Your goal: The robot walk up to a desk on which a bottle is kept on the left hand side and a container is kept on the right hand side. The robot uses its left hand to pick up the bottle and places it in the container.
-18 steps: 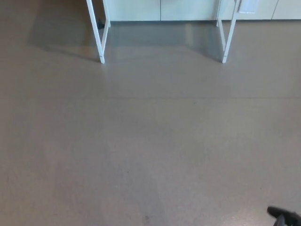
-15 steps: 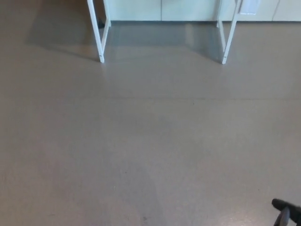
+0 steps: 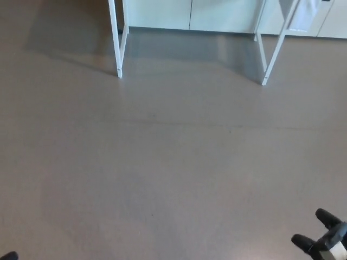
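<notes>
Nearest, at the bottom right corner, the right hand [image 3: 325, 238] shows as two thick black fingers [image 3: 328, 218] spread apart with nothing between them, so it is released and empty. At the bottom left edge a small dark sliver peeks in (probably the left hand, but too little shows to tell whether it is open or clenched). Beyond them stretches a wide run of bare grey-brown floor [image 3: 173, 162], and at the top stand the white legs of the desk [image 3: 118, 40], one pair on the left and another on the right, with pale cabinet fronts [image 3: 217, 13] behind. The desktop is cut off above the frame, so neither the bottle nor the container can be seen; presumably both sit up there out of sight. The task looks to be in its approach stage, with nothing picked up. The risks from here lie in the walk: stopping too far back would leave the bottle out of the left arm's reach, while drifting sideways or closing too fast could knock a leg and topple the bottle.
</notes>
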